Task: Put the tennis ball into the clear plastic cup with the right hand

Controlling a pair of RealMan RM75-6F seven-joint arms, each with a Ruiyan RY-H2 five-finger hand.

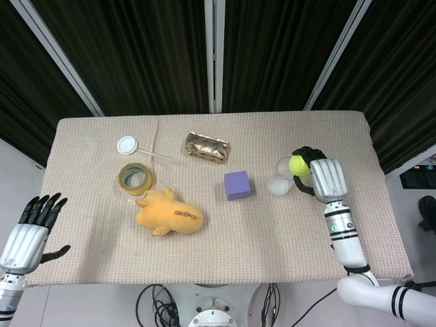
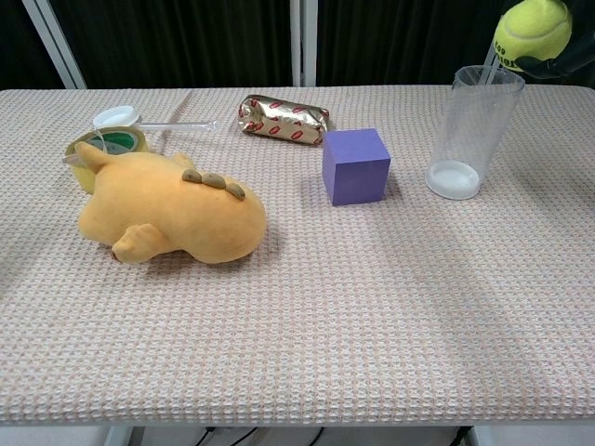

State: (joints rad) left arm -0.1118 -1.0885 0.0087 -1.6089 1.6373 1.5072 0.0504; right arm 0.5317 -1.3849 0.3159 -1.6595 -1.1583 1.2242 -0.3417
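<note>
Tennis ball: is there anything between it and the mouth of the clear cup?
Nothing visible. The right hand holds the ball just above the cup, near its rim on the right side. The purple block stands apart, to the left.
</note>
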